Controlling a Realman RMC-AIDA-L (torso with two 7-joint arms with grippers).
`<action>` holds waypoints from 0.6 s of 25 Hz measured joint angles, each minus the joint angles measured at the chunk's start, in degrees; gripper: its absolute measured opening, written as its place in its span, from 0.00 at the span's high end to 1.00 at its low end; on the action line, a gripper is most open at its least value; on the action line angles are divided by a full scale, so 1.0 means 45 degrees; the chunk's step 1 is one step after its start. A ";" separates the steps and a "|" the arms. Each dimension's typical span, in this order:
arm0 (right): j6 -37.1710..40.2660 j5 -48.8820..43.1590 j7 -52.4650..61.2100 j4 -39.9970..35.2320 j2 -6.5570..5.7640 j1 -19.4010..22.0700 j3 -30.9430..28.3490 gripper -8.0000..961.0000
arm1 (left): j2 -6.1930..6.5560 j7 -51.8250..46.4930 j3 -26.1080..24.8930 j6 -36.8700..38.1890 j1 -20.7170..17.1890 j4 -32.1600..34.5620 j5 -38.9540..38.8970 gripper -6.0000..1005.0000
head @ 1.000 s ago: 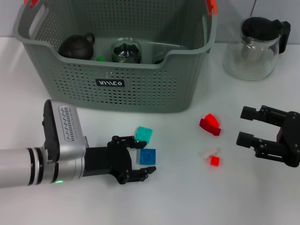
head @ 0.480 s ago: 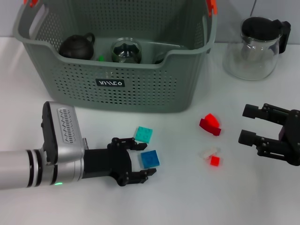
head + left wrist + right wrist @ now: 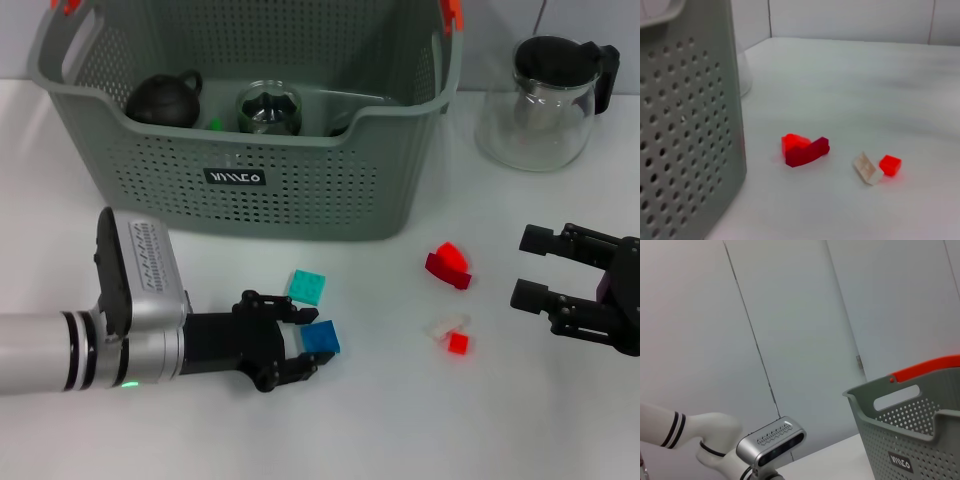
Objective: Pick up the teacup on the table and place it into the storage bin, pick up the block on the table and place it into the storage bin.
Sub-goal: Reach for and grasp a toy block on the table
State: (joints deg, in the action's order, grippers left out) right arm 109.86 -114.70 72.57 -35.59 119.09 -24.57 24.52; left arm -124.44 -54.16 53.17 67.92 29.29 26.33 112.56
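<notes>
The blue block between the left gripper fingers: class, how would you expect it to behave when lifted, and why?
The blue block looks like a small, hard plastic brick, so it is probably stiff and light. Its flat sides give the left gripper fingers parallel faces, so it should not roll. Being smooth, it might slip or twist if held only by a corner.

Left gripper [image 3: 292, 344] jaws now around blue block [image 3: 321, 338], not yet closed on it.

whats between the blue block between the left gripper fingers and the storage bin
In the head view, a teal block lies on the table between the blue block, between the open left gripper fingers, and the storage bin.
</notes>
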 joint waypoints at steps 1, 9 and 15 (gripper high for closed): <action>0.0000 0.0002 0.0007 0.0000 0.0000 -0.0002 0.0000 0.17 | 0.0008 -0.0094 0.0005 0.0026 0.0015 0.0036 0.0004 0.35; 0.0000 0.0002 0.0022 0.0000 0.0000 -0.0014 0.0000 0.17 | 0.0017 -0.0189 0.0052 0.0088 -0.0017 0.0170 0.0033 0.58; 0.0000 0.0002 0.0012 0.0000 -0.0008 -0.0052 0.0000 0.17 | 0.0017 -0.0230 0.0061 0.0094 -0.0006 0.0168 0.0043 0.61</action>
State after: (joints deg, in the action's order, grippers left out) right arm 109.86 -114.69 72.62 -35.59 119.05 -24.80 24.52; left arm -124.36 -55.20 53.44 68.34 29.27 27.09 112.75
